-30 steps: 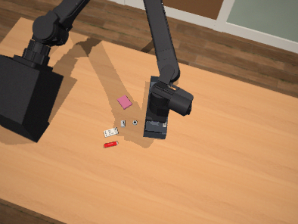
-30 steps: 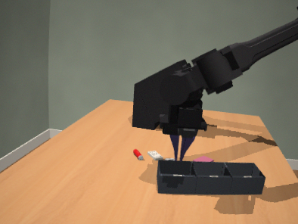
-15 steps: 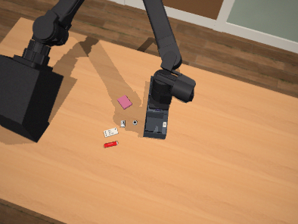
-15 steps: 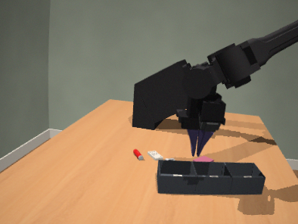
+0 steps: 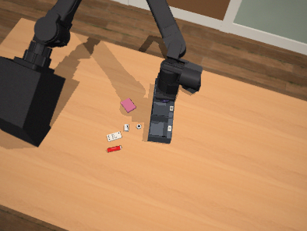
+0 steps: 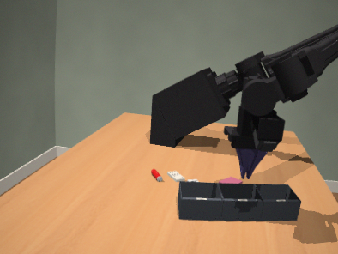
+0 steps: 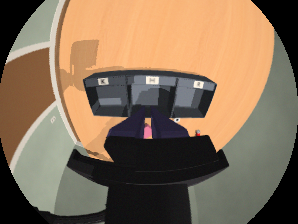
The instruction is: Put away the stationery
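Note:
The gripper (image 5: 166, 101) (image 6: 245, 178) (image 7: 148, 108) is shut, with nothing seen between its fingertips. It points down above the bin row, near bin H. Bin H (image 5: 171, 108) (image 6: 229, 208) (image 7: 152, 80) is the middle compartment of a dark three-part row. A pink square pad (image 5: 128, 105) (image 6: 231, 180) (image 7: 147, 131) lies on the table beside the row. A red stick-like thing (image 5: 114, 149) (image 6: 156, 175) (image 7: 198, 133) with a pale end lies farther off. The inside of H is dark; I cannot tell whether it holds anything.
Bin R (image 5: 169, 128) (image 7: 198, 84) and bin K (image 7: 103, 81) flank H. A white dotted plate (image 5: 114, 136) (image 6: 176, 176) lies near the red thing. Two small white-and-dark pieces lie nearby, one (image 5: 126, 127) beside the plate and one (image 5: 139, 126) closer to the bins.

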You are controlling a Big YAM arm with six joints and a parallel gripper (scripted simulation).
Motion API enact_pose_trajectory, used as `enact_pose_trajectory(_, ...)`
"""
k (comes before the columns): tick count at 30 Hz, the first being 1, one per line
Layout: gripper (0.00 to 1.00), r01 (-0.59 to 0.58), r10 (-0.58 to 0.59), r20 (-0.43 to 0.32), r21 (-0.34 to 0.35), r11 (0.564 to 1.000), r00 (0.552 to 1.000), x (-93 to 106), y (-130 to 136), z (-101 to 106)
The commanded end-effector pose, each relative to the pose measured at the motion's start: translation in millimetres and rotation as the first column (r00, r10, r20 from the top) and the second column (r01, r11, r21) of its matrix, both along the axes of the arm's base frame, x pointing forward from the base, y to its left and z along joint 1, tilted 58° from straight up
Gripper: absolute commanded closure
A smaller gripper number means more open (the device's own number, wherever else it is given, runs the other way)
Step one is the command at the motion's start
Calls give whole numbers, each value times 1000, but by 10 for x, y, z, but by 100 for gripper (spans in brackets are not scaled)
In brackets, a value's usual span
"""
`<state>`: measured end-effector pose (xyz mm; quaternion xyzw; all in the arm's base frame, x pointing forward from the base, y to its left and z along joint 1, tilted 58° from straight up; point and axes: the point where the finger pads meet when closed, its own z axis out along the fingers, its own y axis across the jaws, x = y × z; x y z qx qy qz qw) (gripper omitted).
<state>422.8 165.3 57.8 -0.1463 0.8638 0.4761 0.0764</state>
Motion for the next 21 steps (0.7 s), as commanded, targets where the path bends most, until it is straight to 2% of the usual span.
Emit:
enact_pose_trajectory(1, 91, 26, -26, -33, -1, 1000, 999, -6, -53, -116)
enact_pose_trajectory(4, 91, 29, -29, -33, -1, 1000, 999, 0, -68, -118)
enact_pose_trajectory(5, 91, 19, -19, -6, 1, 1000, 1000, 54, -52, -18)
enact_pose_trajectory(21, 91, 19, -19, -6, 1, 1000, 1000, 66, -61, -9)
